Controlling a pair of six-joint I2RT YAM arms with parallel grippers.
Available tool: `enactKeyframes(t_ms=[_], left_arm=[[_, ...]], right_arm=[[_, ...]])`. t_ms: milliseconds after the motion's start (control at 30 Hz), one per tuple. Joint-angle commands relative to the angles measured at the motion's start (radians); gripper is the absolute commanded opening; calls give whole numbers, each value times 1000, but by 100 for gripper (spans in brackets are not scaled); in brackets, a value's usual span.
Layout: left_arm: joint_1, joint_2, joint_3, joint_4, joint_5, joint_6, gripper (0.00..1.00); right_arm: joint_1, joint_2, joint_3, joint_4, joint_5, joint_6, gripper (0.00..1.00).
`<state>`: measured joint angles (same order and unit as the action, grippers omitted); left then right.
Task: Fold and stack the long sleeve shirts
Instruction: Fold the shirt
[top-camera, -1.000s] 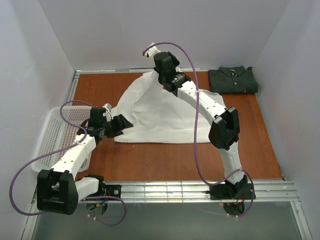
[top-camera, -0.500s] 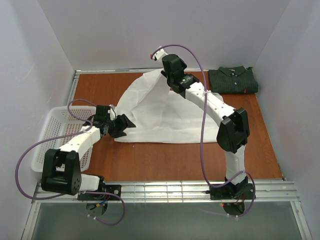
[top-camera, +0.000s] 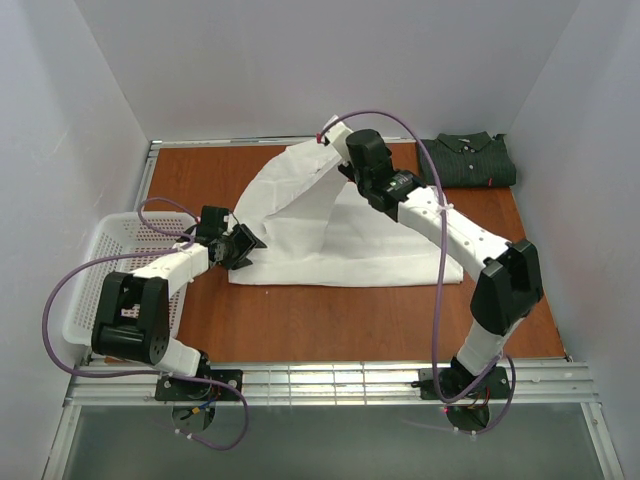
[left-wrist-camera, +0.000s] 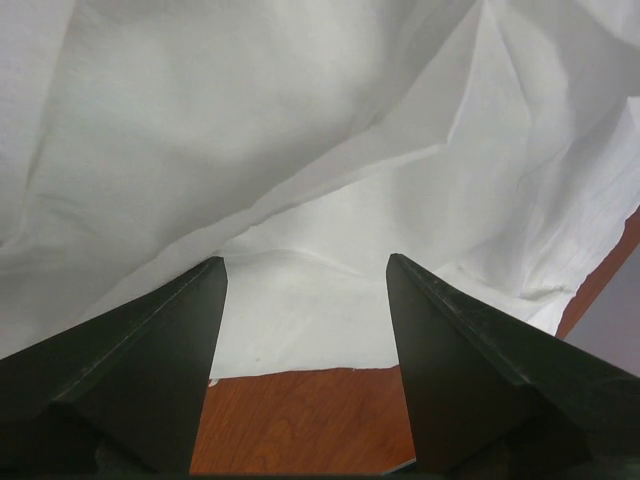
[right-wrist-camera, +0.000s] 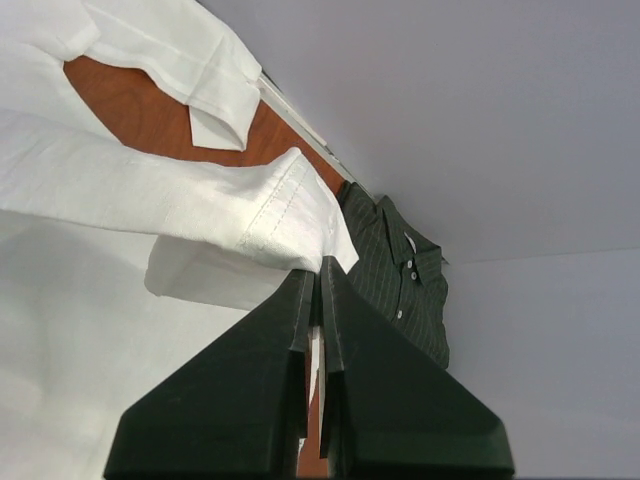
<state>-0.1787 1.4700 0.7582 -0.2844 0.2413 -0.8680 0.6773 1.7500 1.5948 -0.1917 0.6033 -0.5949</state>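
The white shirt lies spread on the table's middle, its left part lifted into a taut fold. My right gripper is shut on the white shirt's sleeve cuff and holds it up near the back. My left gripper is open at the shirt's left edge, low over the table; the white cloth fills its view, with the jaws apart and bare table between them. The dark striped shirt lies folded at the back right; it also shows in the right wrist view.
A white mesh basket stands at the left edge beside the left arm. White walls close in the back and both sides. A metal rail runs along the near edge.
My right gripper has carried the cuff to the right along the back, stretching the fold. My left gripper has stayed at the shirt's left edge while its arm drew back.
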Motion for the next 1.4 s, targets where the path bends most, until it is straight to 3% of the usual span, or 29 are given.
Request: enactKeyframes(t_ms=[0, 467, 767, 1067, 1367], left_arm=[[1, 7, -40, 22, -83, -80, 59], [27, -16, -143, 45, -99, -187, 52], [31, -27, -138, 44, -92, -184, 52], [36, -39, -143, 44, -94, -198, 52], [38, -50, -149, 51, -93, -206, 52]], right_arm=[[5, -145, -163, 81, 3, -37, 1], [4, -503, -711, 75, 127, -8, 1], [2, -612, -840, 29, 185, 102, 1], [2, -679, -935, 5, 344, 55, 1], [-22, -676, -1003, -2, 406, 263, 8]])
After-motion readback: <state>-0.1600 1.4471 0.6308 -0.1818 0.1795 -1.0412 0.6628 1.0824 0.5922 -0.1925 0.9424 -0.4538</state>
